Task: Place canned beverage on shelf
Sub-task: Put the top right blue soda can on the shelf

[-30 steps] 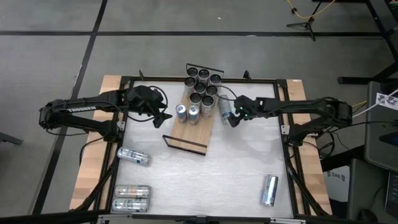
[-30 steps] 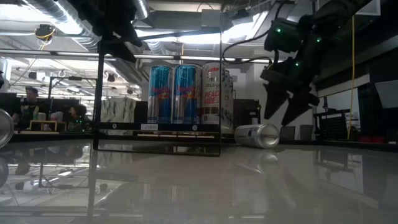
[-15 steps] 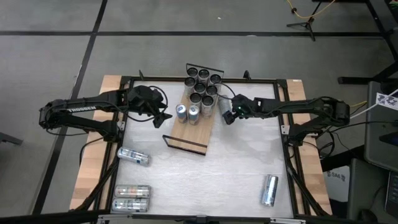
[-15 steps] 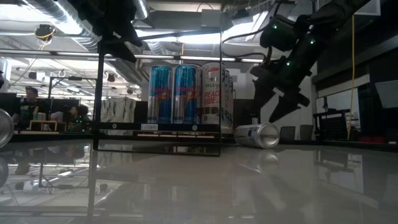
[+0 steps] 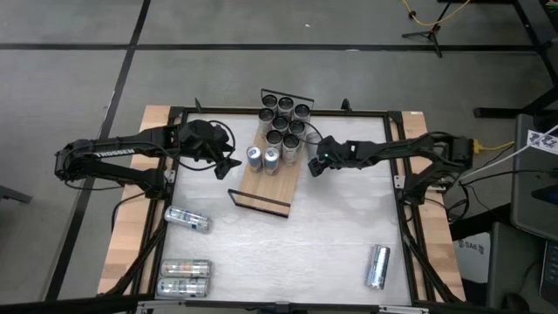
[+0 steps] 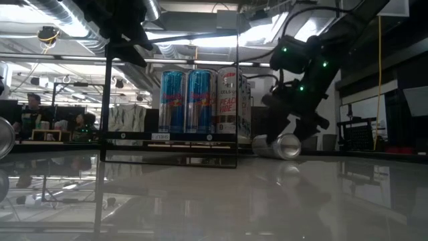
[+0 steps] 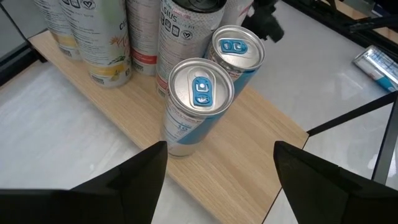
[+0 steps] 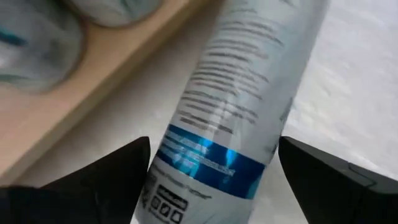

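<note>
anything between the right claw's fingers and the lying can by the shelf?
No. In the right wrist view the open right claw straddles the lying can, with bare white table either side; the shelf edge runs alongside.

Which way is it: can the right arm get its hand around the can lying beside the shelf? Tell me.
Probably yes. The right hand is open and low over the lying can, one finger on each side in its wrist view. The shelf edge sits close alongside but does not seem to block.

Right end effector [image 5: 312, 166] lowered, fingers spread; left end effector [image 5: 228, 163] waits (open).
</note>
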You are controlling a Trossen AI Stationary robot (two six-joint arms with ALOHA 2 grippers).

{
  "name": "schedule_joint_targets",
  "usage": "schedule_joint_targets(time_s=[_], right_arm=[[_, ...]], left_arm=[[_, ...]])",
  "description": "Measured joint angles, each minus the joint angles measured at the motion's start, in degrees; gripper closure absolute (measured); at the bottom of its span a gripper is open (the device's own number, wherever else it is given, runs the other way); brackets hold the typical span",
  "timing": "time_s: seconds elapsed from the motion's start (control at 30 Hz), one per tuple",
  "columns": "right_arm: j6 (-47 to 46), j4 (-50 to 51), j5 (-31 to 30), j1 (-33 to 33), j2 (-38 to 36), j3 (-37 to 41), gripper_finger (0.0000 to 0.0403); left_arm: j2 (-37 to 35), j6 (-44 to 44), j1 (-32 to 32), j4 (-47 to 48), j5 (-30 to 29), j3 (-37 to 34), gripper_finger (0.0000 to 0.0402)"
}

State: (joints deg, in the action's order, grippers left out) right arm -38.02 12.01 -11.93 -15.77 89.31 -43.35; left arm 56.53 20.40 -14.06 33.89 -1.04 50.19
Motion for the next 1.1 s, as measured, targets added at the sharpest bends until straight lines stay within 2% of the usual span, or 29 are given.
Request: schedule_joint_targets(time_s=[0.2,0.7,0.8,1.0,1.1], right_arm=[[-1.11,0.37,-1.17,-0.01,2.44,0.00,0.0052],[-1.20,3.97,-0.98,-0.02,2.85,0.00,0.0053],[-1.18,4.51,-0.97,0.00,2.83,0.00,0.0071],[-1.05,4.63,-1.02,-0.02,2.83,0.00,0.0145],[-0.82,4.76,-0.98,-0.02,2.79,0.00,0.0153]], left_arm=[[0.00,0.00,0.00,0.00,0.02,0.00,0.0115],[0.00,0.00,0.00,0.00,0.00,0.00,0.0115],[0.00,0.00,0.00,-0.02,0.00,0.00,0.0115],[0.00,0.00,0.00,-0.02,0.00,0.00,0.0115],[0.00,0.00,0.00,0.00,0.00,0.00,0.0115]])
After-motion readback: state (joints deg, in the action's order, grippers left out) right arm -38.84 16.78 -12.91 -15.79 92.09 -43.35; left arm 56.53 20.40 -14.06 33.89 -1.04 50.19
